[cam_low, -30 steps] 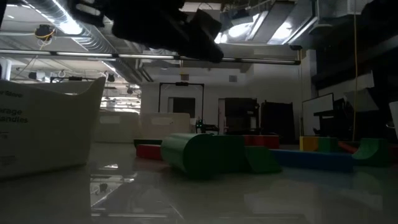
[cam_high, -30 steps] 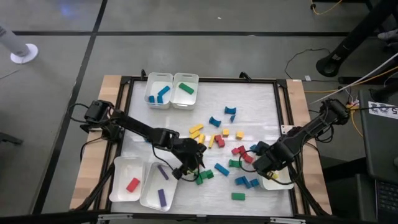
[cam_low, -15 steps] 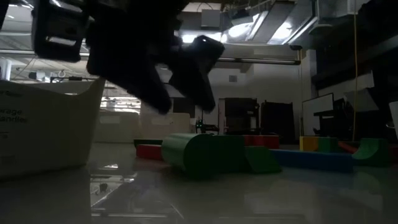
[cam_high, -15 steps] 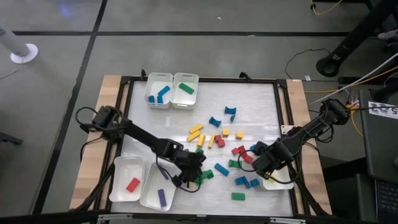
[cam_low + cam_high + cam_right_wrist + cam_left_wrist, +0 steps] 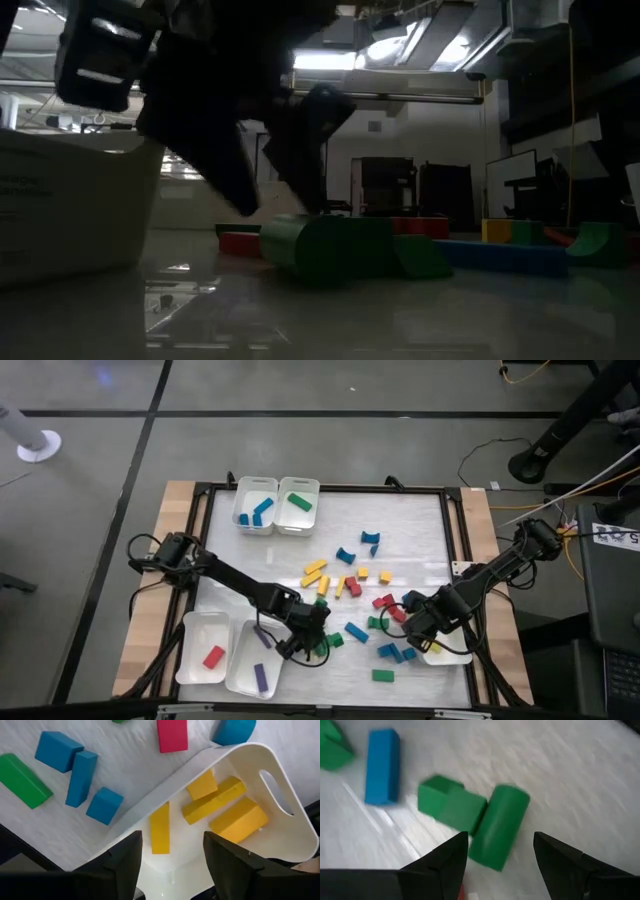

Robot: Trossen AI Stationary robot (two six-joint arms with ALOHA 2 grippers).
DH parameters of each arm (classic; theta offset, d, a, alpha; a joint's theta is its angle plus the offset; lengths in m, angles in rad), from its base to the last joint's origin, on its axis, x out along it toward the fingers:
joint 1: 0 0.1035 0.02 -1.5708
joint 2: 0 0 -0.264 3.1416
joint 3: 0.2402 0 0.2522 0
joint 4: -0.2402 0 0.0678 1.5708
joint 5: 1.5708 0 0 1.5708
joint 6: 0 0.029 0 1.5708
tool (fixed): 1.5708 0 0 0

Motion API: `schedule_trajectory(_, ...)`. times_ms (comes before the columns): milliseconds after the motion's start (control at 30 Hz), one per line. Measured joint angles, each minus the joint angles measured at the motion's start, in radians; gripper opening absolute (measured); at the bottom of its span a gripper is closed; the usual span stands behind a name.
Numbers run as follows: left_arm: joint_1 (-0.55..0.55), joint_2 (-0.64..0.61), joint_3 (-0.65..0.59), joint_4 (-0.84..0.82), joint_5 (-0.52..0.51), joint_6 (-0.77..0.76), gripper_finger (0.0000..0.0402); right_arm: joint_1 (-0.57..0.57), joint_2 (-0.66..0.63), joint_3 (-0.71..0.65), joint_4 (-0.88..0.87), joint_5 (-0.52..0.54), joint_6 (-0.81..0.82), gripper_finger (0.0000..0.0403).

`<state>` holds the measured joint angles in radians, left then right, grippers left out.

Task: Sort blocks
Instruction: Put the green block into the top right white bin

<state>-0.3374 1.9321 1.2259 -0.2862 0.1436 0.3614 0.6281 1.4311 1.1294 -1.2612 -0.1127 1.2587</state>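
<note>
My left gripper [image 5: 303,646] [image 5: 500,854] hangs open, slanting down over two touching green blocks: a round-ended bar [image 5: 497,832] [image 5: 320,248] and a square-edged one [image 5: 451,805], both lying flat on the table. Its fingers stand on either side of the round bar's near end, apart from it. A blue bar [image 5: 382,766] lies beyond. My right gripper [image 5: 424,634] [image 5: 172,837] is open, pointing straight down above a white tray [image 5: 280,780] at the near right; several yellow blocks [image 5: 235,817] lie in it. Nothing is between its fingers.
Loose red, yellow, blue and green blocks [image 5: 352,582] lie scattered mid-table. Two white trays [image 5: 276,488] at the far left hold blue and green blocks. Two more [image 5: 232,632] at the near left hold red and purple ones. The purple tray's wall [image 5: 70,200] stands close beside my left gripper.
My left gripper has come down toward the table and the near edge, tipping more steeply downward, and now hangs low over the green blocks with its fingers still apart. The blocks have not moved.
</note>
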Motion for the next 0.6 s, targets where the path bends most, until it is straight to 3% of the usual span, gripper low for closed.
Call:
schedule_trajectory(233, -0.002, 0.024, -0.001, -0.057, 0.002, -0.045, 0.0213, 0.000, 0.000, 0.000, 0.015, -0.001, 0.000, 0.0211)
schedule_trajectory(600, -0.001, 0.024, -0.001, -0.013, 0.001, -0.098, 0.0213, 0.000, 0.000, 0.000, 0.017, -0.001, 0.000, 0.0211)
